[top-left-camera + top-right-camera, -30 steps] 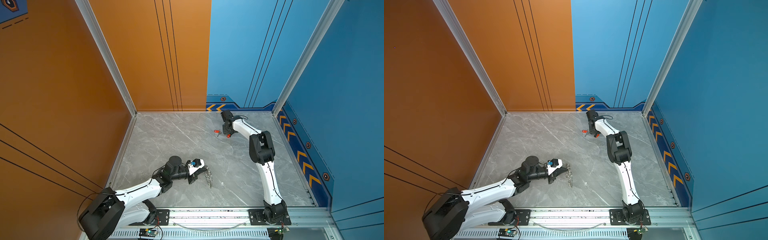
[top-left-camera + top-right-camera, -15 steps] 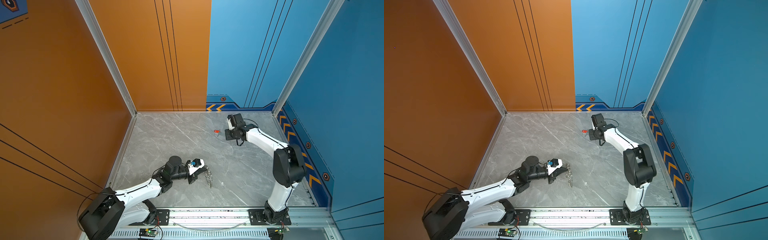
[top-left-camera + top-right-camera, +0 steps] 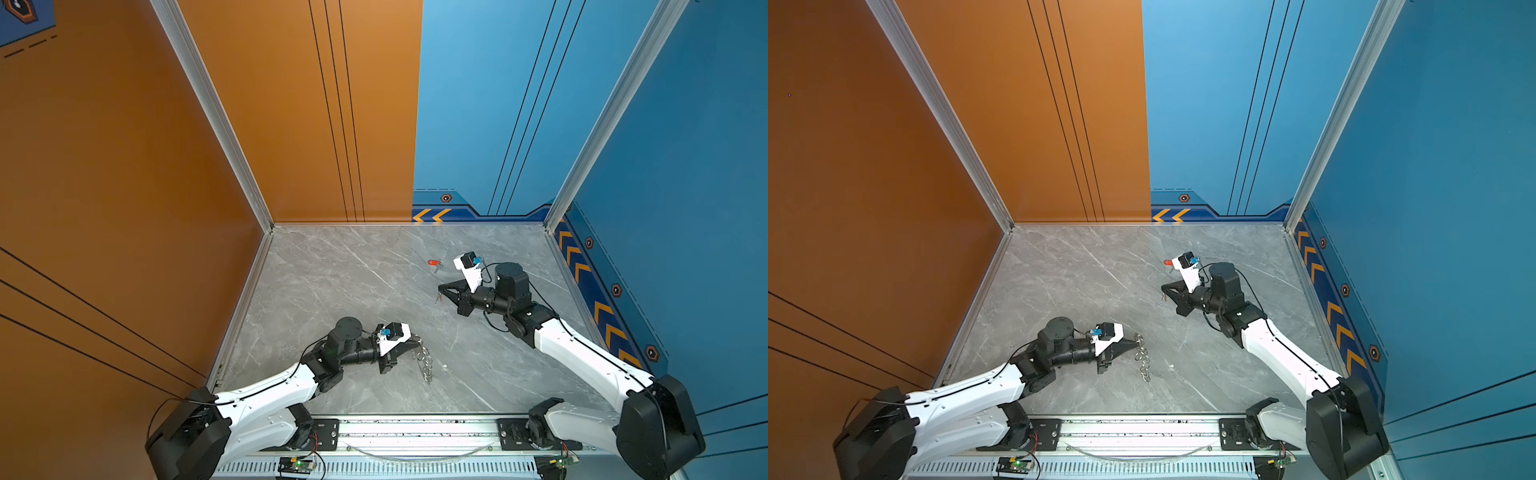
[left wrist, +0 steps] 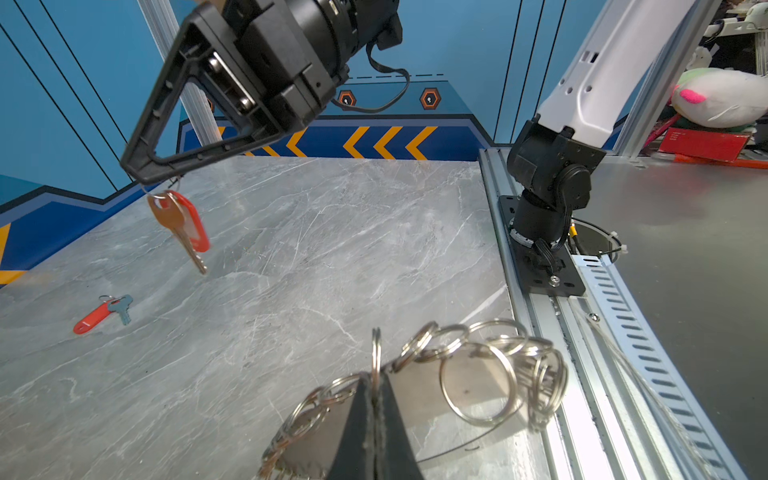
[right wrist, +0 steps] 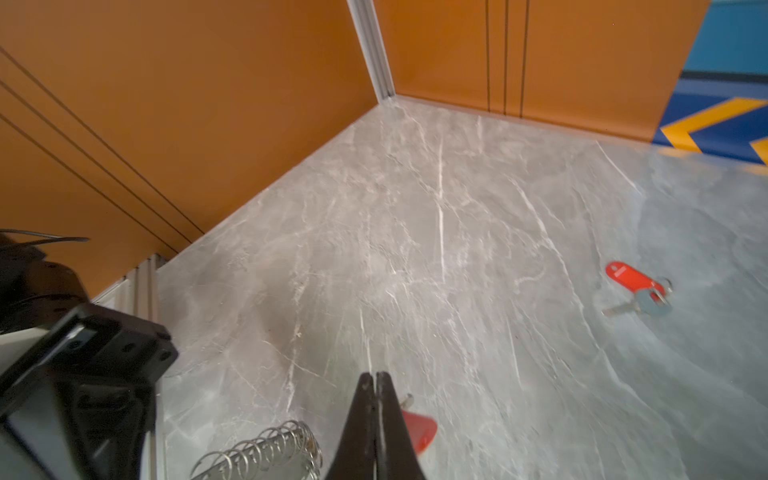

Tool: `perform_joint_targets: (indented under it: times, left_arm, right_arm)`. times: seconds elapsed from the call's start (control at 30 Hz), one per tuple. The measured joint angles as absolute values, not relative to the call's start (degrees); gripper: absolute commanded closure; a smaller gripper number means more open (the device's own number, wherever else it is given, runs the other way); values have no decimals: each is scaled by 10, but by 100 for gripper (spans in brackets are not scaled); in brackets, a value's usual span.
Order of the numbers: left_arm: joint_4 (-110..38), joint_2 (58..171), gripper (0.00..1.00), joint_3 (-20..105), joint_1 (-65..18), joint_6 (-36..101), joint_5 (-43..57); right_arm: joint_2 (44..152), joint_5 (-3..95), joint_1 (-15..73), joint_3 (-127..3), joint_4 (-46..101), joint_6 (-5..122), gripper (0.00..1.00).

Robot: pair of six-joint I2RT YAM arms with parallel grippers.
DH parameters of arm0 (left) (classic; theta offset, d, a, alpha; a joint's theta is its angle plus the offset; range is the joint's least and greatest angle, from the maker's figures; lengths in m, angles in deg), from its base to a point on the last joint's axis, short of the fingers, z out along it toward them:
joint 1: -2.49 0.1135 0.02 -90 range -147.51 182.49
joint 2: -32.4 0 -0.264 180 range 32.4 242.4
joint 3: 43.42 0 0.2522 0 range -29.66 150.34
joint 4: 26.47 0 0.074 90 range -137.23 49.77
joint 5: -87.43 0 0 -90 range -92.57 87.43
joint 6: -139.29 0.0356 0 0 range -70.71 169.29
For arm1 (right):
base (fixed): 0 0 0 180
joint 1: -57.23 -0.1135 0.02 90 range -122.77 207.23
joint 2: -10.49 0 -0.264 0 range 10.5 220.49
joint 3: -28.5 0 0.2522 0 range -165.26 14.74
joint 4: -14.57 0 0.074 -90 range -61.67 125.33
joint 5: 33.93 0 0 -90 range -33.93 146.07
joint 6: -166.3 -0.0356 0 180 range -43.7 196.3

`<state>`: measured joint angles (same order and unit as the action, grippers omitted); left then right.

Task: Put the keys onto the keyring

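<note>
R gripper (image 3: pixel 439 290) w/ key (image 4: pixel 176 220) drawn nearer, keyring (image 4: pixel 536 372) moved slightly

Bright, even light is falling from above onto the worktop (image 3: pixel 332 282), leaving soft shadows and a mild sheen. The right wrist view is smearing with motion blur; both wrist views are bending at their edges.

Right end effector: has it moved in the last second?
Yes. In a top view the right end effector, shut on the hanging key, has drawn away from the loose key, toward the front rail.
</note>
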<state>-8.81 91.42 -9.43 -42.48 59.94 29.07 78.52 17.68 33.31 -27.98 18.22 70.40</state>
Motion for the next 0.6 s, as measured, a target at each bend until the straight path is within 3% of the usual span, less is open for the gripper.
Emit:
perform_joint_targets:
  times: [0.6]
  left_arm:
    - [-83,844,100,-128,-424,607,292]
  right_arm:
    - [748,0,277,-236,104,704,100]
